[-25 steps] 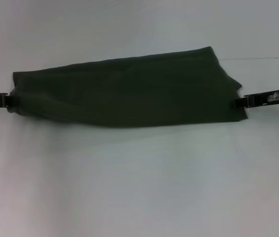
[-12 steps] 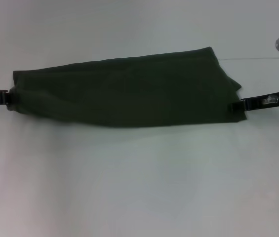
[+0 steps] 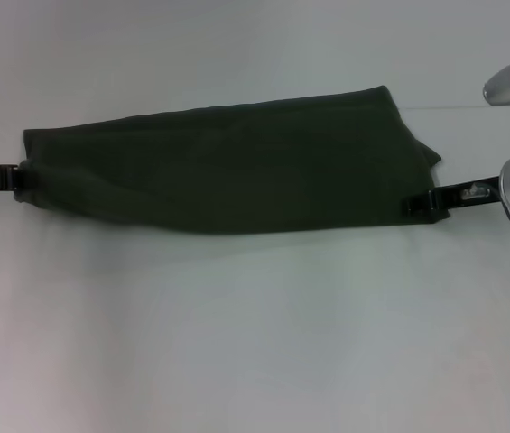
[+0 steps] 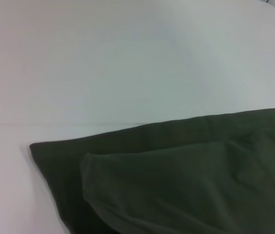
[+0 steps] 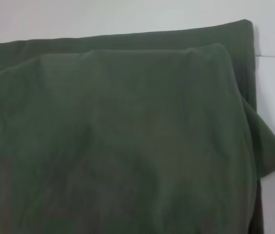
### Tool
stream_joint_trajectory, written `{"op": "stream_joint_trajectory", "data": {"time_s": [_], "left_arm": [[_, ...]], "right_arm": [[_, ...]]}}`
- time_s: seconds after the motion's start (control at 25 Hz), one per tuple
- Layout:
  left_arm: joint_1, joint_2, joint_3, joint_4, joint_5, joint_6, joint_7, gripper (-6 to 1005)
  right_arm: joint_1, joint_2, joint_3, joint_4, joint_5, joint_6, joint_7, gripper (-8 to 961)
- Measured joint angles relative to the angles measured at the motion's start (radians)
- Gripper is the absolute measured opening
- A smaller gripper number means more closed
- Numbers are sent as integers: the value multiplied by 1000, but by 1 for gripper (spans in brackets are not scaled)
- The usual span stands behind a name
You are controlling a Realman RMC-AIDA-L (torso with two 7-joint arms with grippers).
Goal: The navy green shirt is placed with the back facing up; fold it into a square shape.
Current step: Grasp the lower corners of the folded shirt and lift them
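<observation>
Navy green shirt (image 3: 227, 167): plain dark olive-green, no print. Table (image 3: 255, 343): plain white. Right gripper (image 3: 417, 204) and left gripper (image 3: 18, 176): black.

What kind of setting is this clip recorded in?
Probably a lab or test bench for cloth folding, not a home: a bare white table, one navy green shirt folded into a long band, and the left gripper and right gripper at its ends.

One navy green shirt (image 3: 227, 167) before me, folded into one long band, my two grippers, left gripper (image 3: 18, 177) and right gripper (image 3: 417, 204), one white table (image 3: 255, 343)
</observation>
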State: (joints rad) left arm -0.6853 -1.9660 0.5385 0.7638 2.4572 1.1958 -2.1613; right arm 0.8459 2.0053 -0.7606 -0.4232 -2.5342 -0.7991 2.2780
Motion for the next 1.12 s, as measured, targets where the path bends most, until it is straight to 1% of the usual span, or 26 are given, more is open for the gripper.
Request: {"op": "stream_joint_trajectory", "data": {"time_s": [0.32, 0.52, 0.76, 1.12], "left_arm": [[-6, -1, 0, -2, 0, 1, 0, 13], [-6, -1, 0, -2, 0, 2, 0, 14], [-7, -2, 0, -2, 0, 2, 0, 14], [-6, -2, 0, -2, -3, 2, 0, 13]], "right_arm": [[2, 1, 0, 9, 0, 1, 0, 558], [2, -1, 0, 9, 0, 3, -1, 331], [1, -3, 0, 9, 0, 8, 0, 147], [2, -4, 0, 9, 0, 8, -2, 195]]}}
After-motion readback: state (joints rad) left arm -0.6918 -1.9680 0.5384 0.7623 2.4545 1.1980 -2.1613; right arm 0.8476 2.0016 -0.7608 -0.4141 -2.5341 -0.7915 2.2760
